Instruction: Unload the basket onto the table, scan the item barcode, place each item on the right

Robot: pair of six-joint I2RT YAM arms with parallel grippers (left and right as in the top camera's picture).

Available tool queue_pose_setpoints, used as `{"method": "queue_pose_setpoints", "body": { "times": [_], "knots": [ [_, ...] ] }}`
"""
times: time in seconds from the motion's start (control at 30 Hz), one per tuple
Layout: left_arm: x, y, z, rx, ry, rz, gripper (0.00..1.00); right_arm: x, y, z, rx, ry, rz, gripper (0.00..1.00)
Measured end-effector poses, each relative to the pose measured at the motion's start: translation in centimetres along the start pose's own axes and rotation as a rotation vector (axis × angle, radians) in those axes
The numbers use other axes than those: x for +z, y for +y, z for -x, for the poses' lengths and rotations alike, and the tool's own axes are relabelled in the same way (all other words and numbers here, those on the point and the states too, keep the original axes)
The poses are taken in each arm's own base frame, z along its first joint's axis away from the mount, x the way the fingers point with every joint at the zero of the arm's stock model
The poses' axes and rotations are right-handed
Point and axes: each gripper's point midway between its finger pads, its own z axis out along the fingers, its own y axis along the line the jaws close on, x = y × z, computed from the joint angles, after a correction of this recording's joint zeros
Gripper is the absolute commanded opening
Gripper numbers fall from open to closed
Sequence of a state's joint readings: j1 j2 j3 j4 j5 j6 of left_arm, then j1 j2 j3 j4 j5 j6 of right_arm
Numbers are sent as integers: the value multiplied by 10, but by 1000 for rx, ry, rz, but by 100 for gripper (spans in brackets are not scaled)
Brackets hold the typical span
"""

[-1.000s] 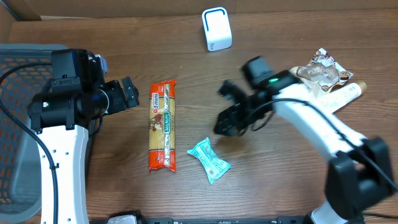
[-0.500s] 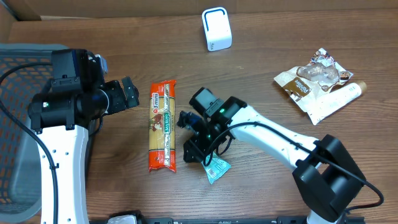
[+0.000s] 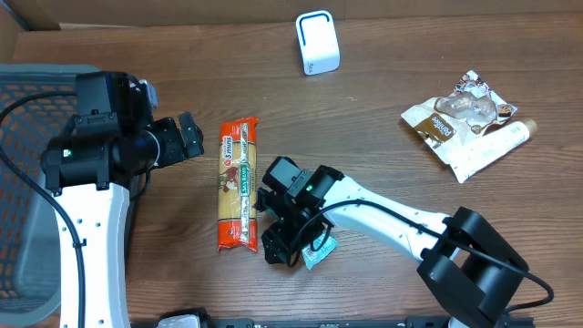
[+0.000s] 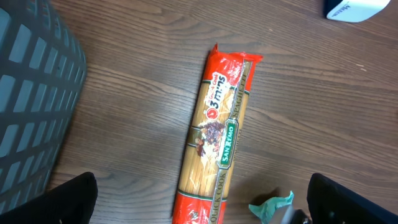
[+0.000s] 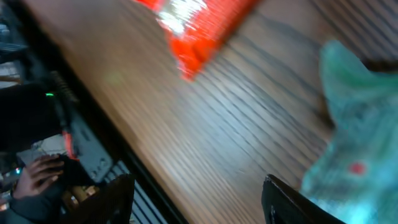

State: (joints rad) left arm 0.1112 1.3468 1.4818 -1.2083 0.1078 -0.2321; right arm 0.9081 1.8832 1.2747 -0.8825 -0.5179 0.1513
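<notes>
A small teal packet [image 3: 321, 250] lies on the wooden table, mostly covered by my right gripper [image 3: 281, 242], which hangs low over its left end. In the right wrist view the teal packet [image 5: 354, 137] sits just outside the right finger [image 5: 298, 202]. The right gripper [image 5: 199, 199] is open, with only bare wood between its jaws. A long red and yellow spaghetti packet [image 3: 240, 196] lies left of it. My left gripper [image 3: 187, 138] is open and empty, above the spaghetti packet [image 4: 217, 137]. The white scanner [image 3: 317, 43] stands at the table's far edge.
A dark mesh basket [image 3: 27, 182] fills the left side. At the right lie a crumpled snack bag [image 3: 460, 111] and a cream tube [image 3: 496, 144]. The table's front edge runs just beyond the right gripper.
My right arm has swung from the middle right down and leftwards, ending low over the teal packet near the spaghetti. The left arm has stayed still.
</notes>
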Motion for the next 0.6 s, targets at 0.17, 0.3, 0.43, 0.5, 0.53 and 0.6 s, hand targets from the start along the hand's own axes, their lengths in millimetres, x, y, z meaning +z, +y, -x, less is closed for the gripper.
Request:
{"method": "queue_pose_setpoints", "body": {
  "times": [0.17,0.3,0.43,0.5,0.53,0.6],
  "knots": [
    [0,0,0,0,0,0,100,-3,-19,1,99,-13,-58,67],
    [0,0,0,0,0,0,99,-7,-35,3,173,-29,-118,67],
    [0,0,0,0,0,0,99,-12,-49,7,229,-53,-159,67],
    [0,0,0,0,0,0,100,-14,-55,9,254,-60,-162,67],
    [0,0,0,0,0,0,100,-13,-59,9,268,-58,-158,67],
    [0,0,0,0,0,0,100,-11,-64,10,295,-50,-141,67]
  ]
}}
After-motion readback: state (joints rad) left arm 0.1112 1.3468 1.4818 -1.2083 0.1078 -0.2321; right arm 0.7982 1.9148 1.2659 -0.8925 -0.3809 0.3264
